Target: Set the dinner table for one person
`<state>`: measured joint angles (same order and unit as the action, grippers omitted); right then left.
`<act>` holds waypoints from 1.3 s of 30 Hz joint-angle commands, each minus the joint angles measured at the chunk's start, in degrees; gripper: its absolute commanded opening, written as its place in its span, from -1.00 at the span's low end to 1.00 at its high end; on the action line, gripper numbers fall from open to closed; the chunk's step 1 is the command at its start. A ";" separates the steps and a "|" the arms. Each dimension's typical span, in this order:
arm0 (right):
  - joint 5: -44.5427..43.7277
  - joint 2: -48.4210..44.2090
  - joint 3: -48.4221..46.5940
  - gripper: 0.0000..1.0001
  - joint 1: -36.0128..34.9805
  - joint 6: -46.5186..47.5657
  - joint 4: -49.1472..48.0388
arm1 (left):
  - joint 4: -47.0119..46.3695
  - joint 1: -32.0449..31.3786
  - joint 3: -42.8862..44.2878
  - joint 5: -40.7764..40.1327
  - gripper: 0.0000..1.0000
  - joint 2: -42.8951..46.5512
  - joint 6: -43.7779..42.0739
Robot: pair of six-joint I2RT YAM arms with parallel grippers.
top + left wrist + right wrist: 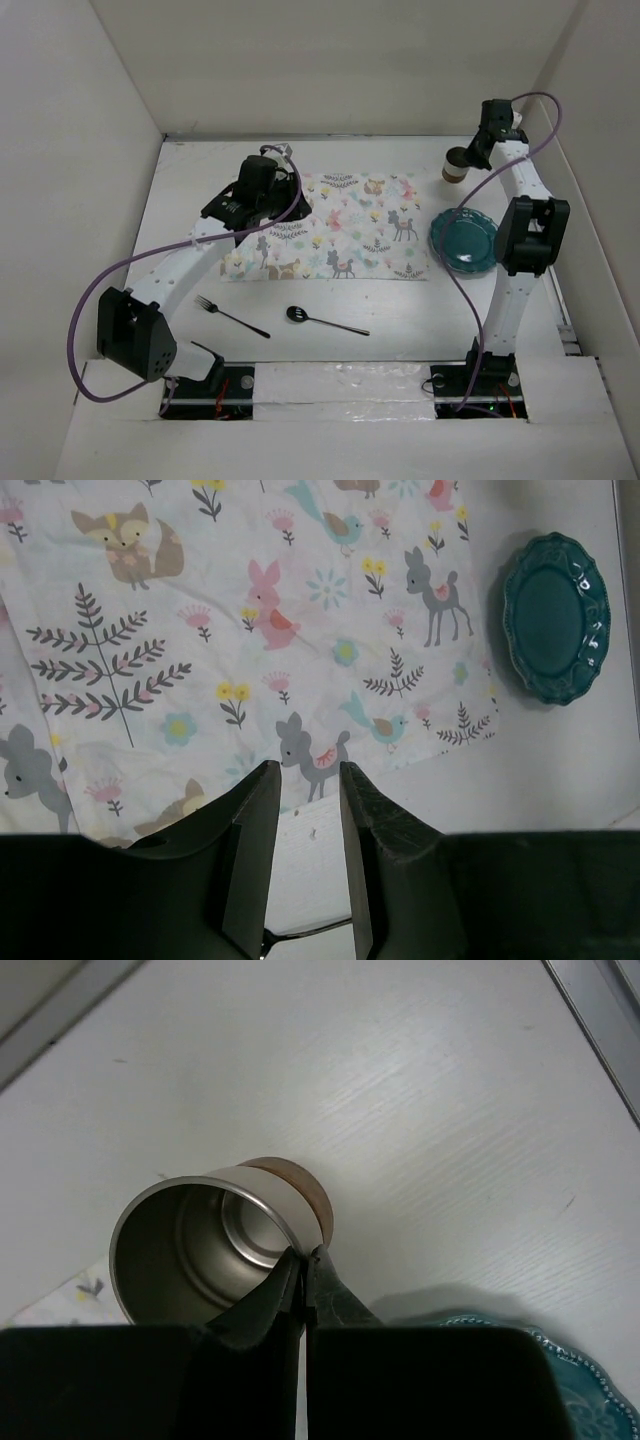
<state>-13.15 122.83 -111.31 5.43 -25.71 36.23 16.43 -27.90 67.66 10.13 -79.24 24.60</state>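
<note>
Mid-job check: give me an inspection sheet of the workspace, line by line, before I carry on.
Surface: dinner table, white, matte.
Job's things: animal-print placemat in the centre; teal plate beside its right edge; metal cup beyond the plate; fork and spoon on the near side, off the mat.
Clutter: nothing seen.
Grippers: left gripper jaws open, empty, raised over the placemat; right gripper jaws pinched on the cup's rim.
Cables: purple cable looping off each arm.
Surroundings: white wall panels on three sides.
</note>
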 commanded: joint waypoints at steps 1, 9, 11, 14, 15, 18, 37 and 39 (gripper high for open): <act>1.63 -4.26 -6.55 -1.00 -4.54 2.60 0.15 | 1.59 0.13 3.80 -2.30 -0.45 -0.21 -1.40; 6.21 -2.07 -4.01 -1.00 -13.07 2.07 -0.02 | 3.08 0.13 3.36 -5.38 -0.44 1.46 -3.07; 6.20 -1.28 -4.79 -1.00 -13.95 2.07 0.24 | 3.17 0.13 2.66 -5.47 -0.43 1.99 -2.80; 6.38 0.31 -6.38 -1.00 -14.48 1.98 0.77 | 3.00 0.13 1.95 -5.56 -0.44 2.69 -2.63; 6.38 0.66 -6.99 -1.00 -15.01 1.98 0.95 | 2.91 0.13 1.86 -5.65 -0.44 2.69 -2.54; 6.12 2.15 -7.35 -1.00 -15.53 1.81 1.47 | 3.26 0.13 1.69 -6.09 -0.44 2.87 -2.45; 6.99 3.92 -2.95 -0.62 -15.54 0.14 0.60 | 3.17 0.13 0.28 -6.70 -0.44 3.57 -2.10; 7.08 3.56 -2.86 -0.36 -15.54 -0.04 0.77 | 3.17 0.13 0.11 -6.70 -0.43 3.66 -2.27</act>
<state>-6.17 128.20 -114.28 -10.17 -25.47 38.48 20.38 -27.90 68.60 4.01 -78.17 22.87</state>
